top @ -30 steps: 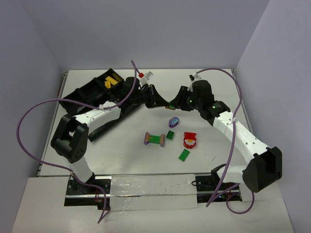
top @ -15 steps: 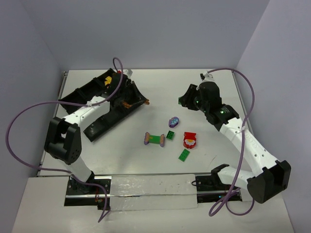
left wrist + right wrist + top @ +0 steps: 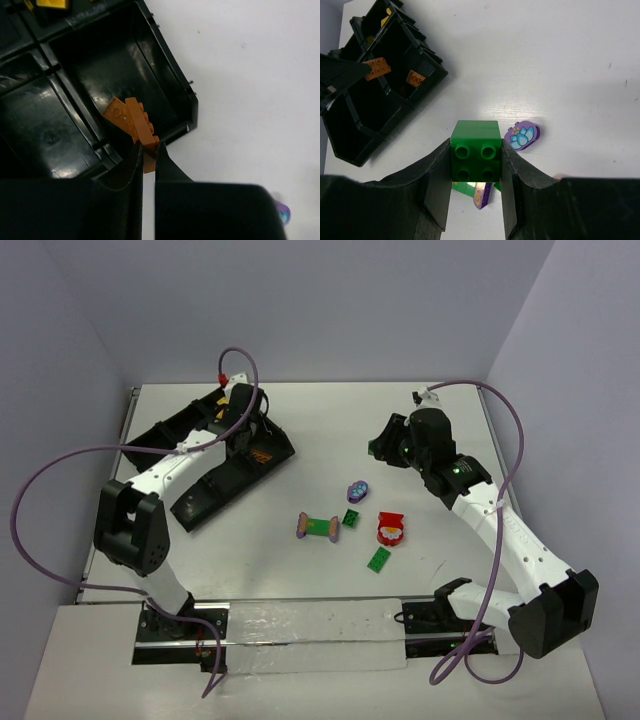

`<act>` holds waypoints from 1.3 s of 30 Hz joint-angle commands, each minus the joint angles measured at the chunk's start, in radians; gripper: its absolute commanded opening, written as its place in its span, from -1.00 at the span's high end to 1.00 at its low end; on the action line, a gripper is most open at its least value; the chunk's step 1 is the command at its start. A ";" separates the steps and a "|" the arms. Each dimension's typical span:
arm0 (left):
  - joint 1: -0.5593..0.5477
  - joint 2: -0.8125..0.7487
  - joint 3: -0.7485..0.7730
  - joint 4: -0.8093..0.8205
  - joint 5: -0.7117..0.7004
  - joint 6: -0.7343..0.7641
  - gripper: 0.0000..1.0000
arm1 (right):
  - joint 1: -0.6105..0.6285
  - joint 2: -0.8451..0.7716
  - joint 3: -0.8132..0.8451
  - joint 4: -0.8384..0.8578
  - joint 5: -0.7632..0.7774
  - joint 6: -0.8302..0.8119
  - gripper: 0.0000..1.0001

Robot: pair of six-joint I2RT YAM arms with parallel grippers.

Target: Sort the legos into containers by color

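My left gripper (image 3: 257,447) is shut on an orange brick (image 3: 134,120) and holds it over a right-hand compartment of the black divided tray (image 3: 205,490). In the left wrist view the gripper (image 3: 148,148) pinches the brick's lower end. My right gripper (image 3: 379,448) is shut on a green square brick (image 3: 476,161) and holds it above the table, right of the tray. On the table lie a purple oval piece (image 3: 356,489), a purple-ended green bar (image 3: 318,527), a small green plate (image 3: 351,518), a red-and-white piece (image 3: 390,529) and a flat green plate (image 3: 379,559).
The tray (image 3: 355,130) holds another orange brick (image 3: 416,77) and yellow bricks (image 3: 50,4) in a far compartment. Purple cables loop over both arms. Walls close in the table at the back and sides.
The two grippers were close together at the table's middle. My left gripper has swung left with the orange brick to over the tray. My right gripper has drawn back right with the green brick.
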 commanded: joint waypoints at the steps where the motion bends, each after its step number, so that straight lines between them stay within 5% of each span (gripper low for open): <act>1: 0.007 0.063 0.085 0.034 -0.115 0.039 0.99 | -0.005 -0.007 0.031 0.004 0.014 -0.012 1.00; 6: 0.013 0.118 0.141 0.029 -0.125 0.043 -0.38 | -0.004 -0.002 0.038 0.001 0.004 -0.011 1.00; 9: 0.013 0.113 0.157 0.019 -0.105 0.046 -0.74 | -0.004 -0.001 0.041 -0.003 0.002 -0.013 1.00; 14: 0.009 0.027 0.165 0.008 0.003 0.069 -0.65 | -0.004 0.006 0.046 -0.007 -0.028 -0.019 1.00; 19: 0.008 -0.128 0.003 0.095 0.319 0.114 -0.51 | -0.004 0.066 0.056 0.015 -0.181 -0.040 1.00; 23: 0.010 -0.219 -0.069 0.124 0.342 0.074 -0.47 | 0.004 0.173 0.085 -0.002 -0.301 -0.081 1.00; 33: 0.015 -0.306 -0.123 0.021 0.188 -0.006 -0.45 | 0.182 0.586 0.349 -0.127 0.068 -0.100 1.00; 39: 0.015 -0.318 -0.139 0.023 0.192 -0.016 -0.45 | 0.213 0.748 0.406 -0.114 0.157 -0.073 0.96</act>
